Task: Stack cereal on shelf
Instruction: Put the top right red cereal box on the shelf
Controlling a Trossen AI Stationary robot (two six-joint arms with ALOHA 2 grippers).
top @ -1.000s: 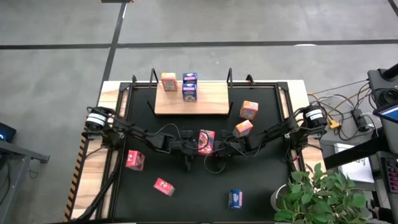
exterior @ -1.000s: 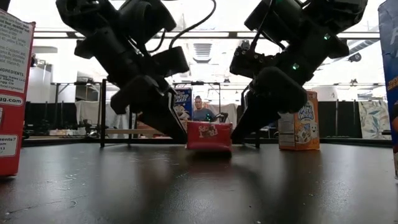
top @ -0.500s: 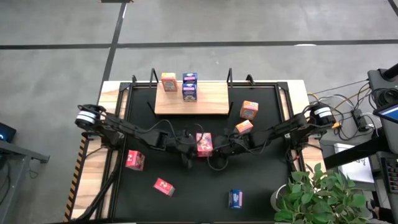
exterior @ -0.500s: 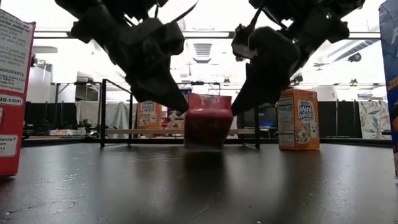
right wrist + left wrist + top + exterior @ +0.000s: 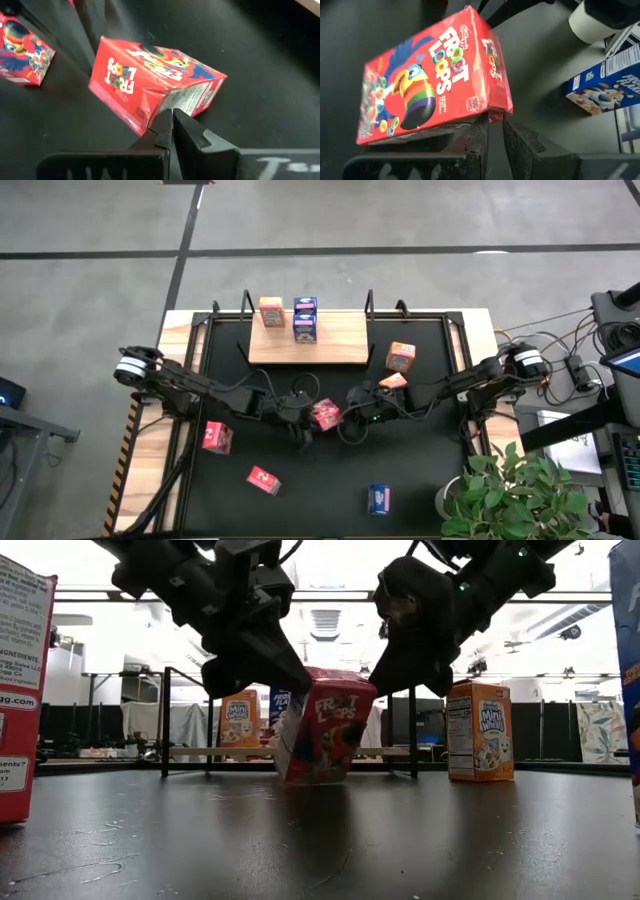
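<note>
A red Froot Loops cereal box [image 5: 325,416] stands tilted on the black mat [image 5: 420,470], resting on its lower edge [image 5: 305,780]. My left gripper [image 5: 303,414] is shut at its left side, and my right gripper [image 5: 349,413] is shut at its right side. The light-wood shelf [image 5: 340,345] lies at the far side with an orange box [image 5: 271,311] and two blue boxes [image 5: 305,320] on it. Two orange boxes [image 5: 397,368] stand on the mat right of the shelf. Two red boxes [image 5: 216,437] [image 5: 264,479] and a blue box [image 5: 378,499] lie nearer. My left gripper touches the box with its shut fingertips [image 5: 482,127] at a narrow side's edge near a corner [image 5: 496,114]. It slants down from the table's left. The box leans tilted, its lower edge on the mat. My right gripper touches a corner of the box [image 5: 167,106] with its shut fingertips [image 5: 162,125], where the printed side panel meets the red face. It slants down from the table's right.
Black metal posts [image 5: 246,302] [image 5: 369,300] stand at the shelf's ends. A potted plant [image 5: 510,490] is at the near right corner. Bare mat lies between the near boxes.
The red box has been tipped up from lying low on the mat to standing tilted on its lower edge, its printed face now showing in the low view. It has shifted slightly toward the near left. Both grippers have risen beside it.
</note>
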